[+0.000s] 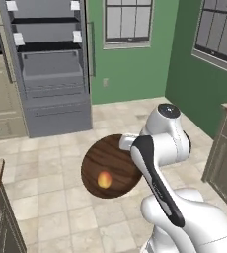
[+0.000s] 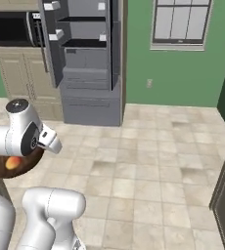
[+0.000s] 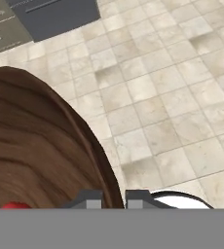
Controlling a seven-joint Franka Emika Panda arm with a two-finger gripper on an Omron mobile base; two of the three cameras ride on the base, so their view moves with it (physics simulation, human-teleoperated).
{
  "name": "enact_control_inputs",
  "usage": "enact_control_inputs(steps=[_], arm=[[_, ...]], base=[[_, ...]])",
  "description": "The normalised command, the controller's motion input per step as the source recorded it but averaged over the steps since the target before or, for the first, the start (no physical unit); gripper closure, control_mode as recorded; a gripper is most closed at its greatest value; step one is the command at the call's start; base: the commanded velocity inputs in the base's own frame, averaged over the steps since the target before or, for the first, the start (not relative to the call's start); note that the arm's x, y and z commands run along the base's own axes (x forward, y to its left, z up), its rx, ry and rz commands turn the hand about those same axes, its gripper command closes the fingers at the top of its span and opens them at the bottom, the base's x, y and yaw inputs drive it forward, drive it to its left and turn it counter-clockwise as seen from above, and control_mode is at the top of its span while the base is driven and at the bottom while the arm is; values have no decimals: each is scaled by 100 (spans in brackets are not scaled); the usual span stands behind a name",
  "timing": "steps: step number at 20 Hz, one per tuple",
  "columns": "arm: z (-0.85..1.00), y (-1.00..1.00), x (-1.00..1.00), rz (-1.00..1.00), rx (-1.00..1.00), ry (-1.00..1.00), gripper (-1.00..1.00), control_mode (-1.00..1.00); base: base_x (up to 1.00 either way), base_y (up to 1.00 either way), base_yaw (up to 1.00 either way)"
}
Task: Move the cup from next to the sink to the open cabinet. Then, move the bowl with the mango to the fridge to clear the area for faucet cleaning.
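Bowl (image 1: 110, 168) with mango (image 1: 104, 180): carried above the tiled floor, rim pinched in the nearly closed pincer (image 3: 113, 197). Fridge (image 1: 49, 64): open, well ahead. Remaining, by judgement: approach, place bowl on a shelf. Cup step: cannot tell.

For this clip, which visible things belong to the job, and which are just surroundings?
Job:
- bowl, carried above the floor, rim pinched in the gripper
- mango inside the bowl
- fridge, door open

Surroundings:
- windows
- beige cabinets
- microwave
- tiled floor
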Motion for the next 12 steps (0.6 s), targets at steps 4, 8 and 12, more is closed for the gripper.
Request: enact_control_inputs(steps=[4,8,12], arm=[[0,0,0,0,0,0,100,100],[0,0,0,0,0,0,100,100],[0,0,0,0,0,0,100,100]], base=[[100,56,-7],[100,50,-5],[100,51,-5]])
